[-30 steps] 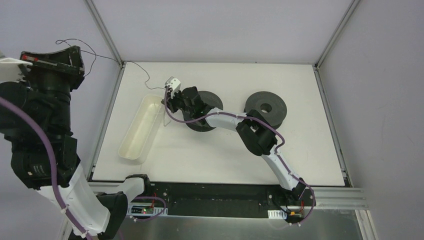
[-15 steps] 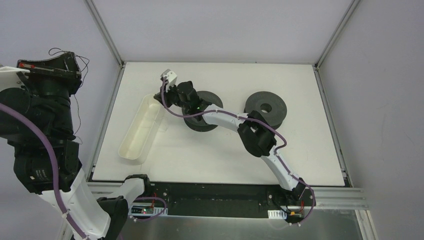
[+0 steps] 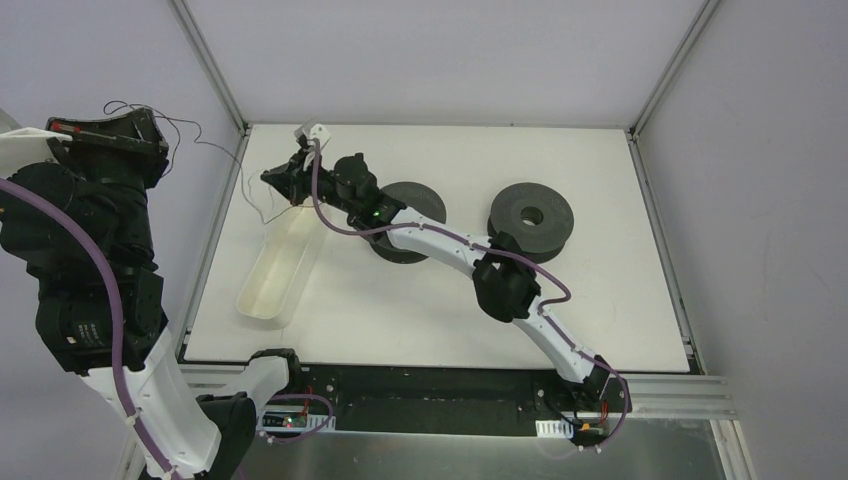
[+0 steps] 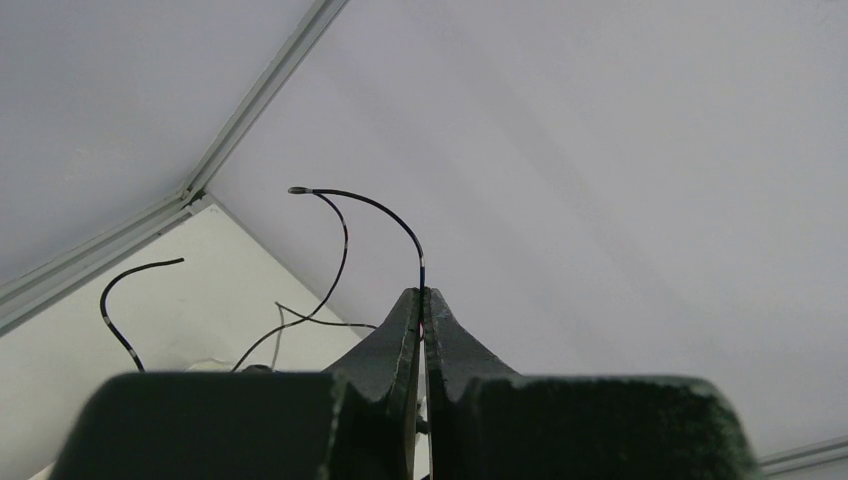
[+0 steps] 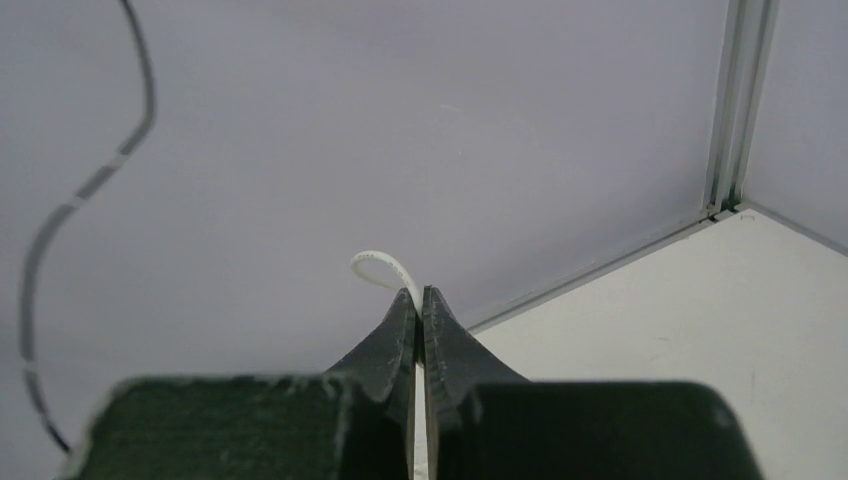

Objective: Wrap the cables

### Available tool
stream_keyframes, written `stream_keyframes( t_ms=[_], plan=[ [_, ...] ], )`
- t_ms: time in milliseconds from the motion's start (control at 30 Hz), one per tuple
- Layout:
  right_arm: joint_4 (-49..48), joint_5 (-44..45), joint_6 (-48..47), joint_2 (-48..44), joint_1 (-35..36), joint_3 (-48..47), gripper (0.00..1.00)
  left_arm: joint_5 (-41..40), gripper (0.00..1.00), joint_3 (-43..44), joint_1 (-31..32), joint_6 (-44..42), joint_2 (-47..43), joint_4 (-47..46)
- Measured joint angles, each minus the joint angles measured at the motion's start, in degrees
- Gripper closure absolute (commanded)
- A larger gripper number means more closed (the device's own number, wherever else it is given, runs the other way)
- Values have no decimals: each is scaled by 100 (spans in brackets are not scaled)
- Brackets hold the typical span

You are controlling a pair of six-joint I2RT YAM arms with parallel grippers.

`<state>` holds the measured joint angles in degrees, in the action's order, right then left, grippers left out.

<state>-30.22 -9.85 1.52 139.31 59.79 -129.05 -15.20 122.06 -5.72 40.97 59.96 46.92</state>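
Note:
A thin dark cable point(image 3: 222, 148) curls from my raised left gripper point(image 3: 150, 122) at the far left, across the table's corner and down toward my right gripper point(image 3: 268, 178). In the left wrist view my left gripper point(image 4: 422, 292) is shut, and the cable point(image 4: 370, 205) arcs out from between its tips. The right gripper point(image 5: 419, 292) is shut on a short white strand point(image 5: 385, 268) that loops out of the tips. A dark cable point(image 5: 60, 220) hangs at the left of that view, apart from the jaws.
A white oblong tray point(image 3: 275, 265) lies along the left side of the white table point(image 3: 600, 300), under the right gripper. Two black spools point(image 3: 532, 215) point(image 3: 420, 200) sit mid-table, the left one partly covered by the right arm. Frame posts stand at the far corners.
The right gripper has swung left and away from the left spool to above the tray's far end. The left gripper has shifted slightly and the cable now trails toward the right gripper.

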Motion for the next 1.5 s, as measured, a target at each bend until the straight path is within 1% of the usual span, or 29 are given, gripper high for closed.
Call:
stream_keyframes(
  t_ms=[167,200,233,267,333,367,500,567,733,833,900,1033,1233,1300,1400,1467,1500],
  plan=[
    [-157,42,20,4,0,708,99,-2,100,-20,0,-17,-7,0],
    [-155,50,44,7,-2,898,92,-2,100,-20,0,-24,-7,0],
    [-138,57,57,9,-7,1034,81,-2,100,-20,0,-28,-7,0],
    [-101,57,87,22,-7,1158,73,0,100,-22,0,-31,-9,0],
    [-55,66,144,44,-9,1344,58,4,100,-57,0,-31,-26,-2],
    [-33,85,164,44,-13,1421,53,7,100,-96,0,-31,-46,-4],
    [-50,232,133,4,-13,1731,39,48,100,-341,0,-28,-133,-20],
    [-28,306,92,-63,-31,1919,36,127,100,-496,0,-31,-168,-24],
    [105,358,-15,-581,-92,2496,32,328,100,-857,0,-48,-216,-37],
    [122,374,-188,-1246,-149,2988,32,588,100,-1130,0,-48,-271,-37],
    [101,433,-365,-1845,-177,3432,32,861,100,-1296,0,-48,-299,-37],
    [39,608,-739,-3241,-210,4452,33,1698,100,-1591,0,-42,-278,-39],
    [50,940,-1060,-5567,-199,6339,33,3405,100,-2234,0,96,-184,-164],
    [103,855,-1071,-6129,-195,6780,33,3945,100,-2527,2,162,-166,-234],
    [195,704,-1069,-6898,-149,7399,33,4503,100,-2931,74,227,-131,-299],
    [258,647,-1067,-7252,-42,7694,33,4704,100,-3152,273,295,-127,-328],
    [273,634,-1067,-7379,17,7812,33,4776,100,-3224,472,321,-125,-341]
  ],
)
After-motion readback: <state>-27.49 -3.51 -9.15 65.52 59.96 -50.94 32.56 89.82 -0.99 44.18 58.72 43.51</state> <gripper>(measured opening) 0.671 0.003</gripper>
